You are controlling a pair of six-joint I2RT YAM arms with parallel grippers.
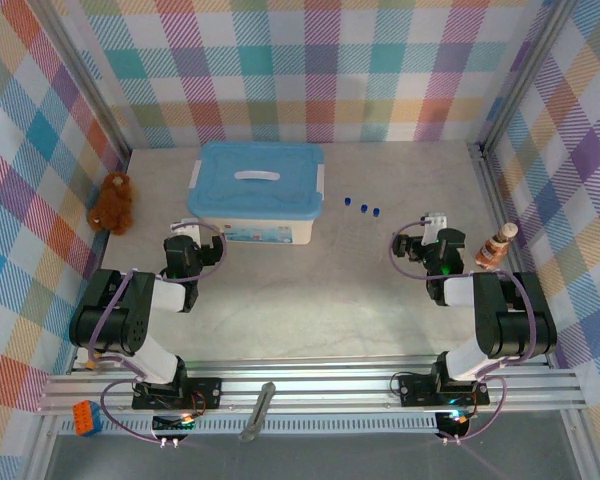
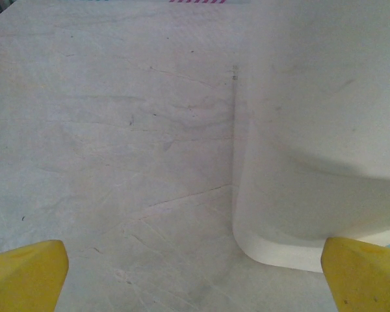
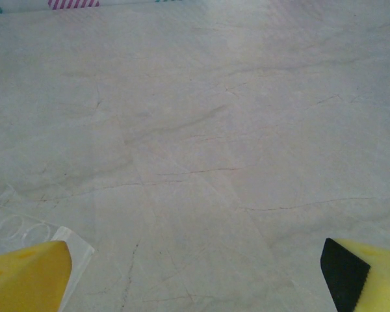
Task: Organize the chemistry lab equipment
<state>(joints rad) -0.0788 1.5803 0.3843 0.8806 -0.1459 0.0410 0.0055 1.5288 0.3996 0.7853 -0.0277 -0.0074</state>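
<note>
Blue-capped tubes (image 1: 363, 208) lie on the pale worktop (image 1: 310, 290) just right of centre in the overhead view, a little way off the right end of the white storage box (image 1: 265, 232) with its light-blue lid (image 1: 257, 175). Three small blue caps (image 1: 348, 202) mark them, set in a short row that slants from upper left down to lower right. The clear bodies melt into the pale surface, so their long axis and the way each one points cannot be told. The left arm (image 1: 130, 310) reaches up the frame, and the left jaws sit close to the lower-left corner of the box, well apart from the tubes, with the box between them. In the left wrist view the two yellow fingertips (image 2: 26, 273) stand at the bottom corners, spread wide over bare worktop, and the rounded white corner of the box rises just ahead of the right-hand one. The right arm (image 1: 500, 320) also reaches up the frame. The right jaws are below and to the right of the tubes, near them but not touching. In the right wrist view the yellow fingertips (image 3: 26, 273) are likewise spread wide at the bottom corners, and a clear, faintly ringed object (image 3: 32, 231) lies beside the left-hand one, too faint to name. A brown teddy bear (image 1: 112, 203) sits at the left edge of the worktop, and a brown-and-white bottle-shaped figure (image 1: 495, 247) stands at the right edge, beside the right arm.
</note>
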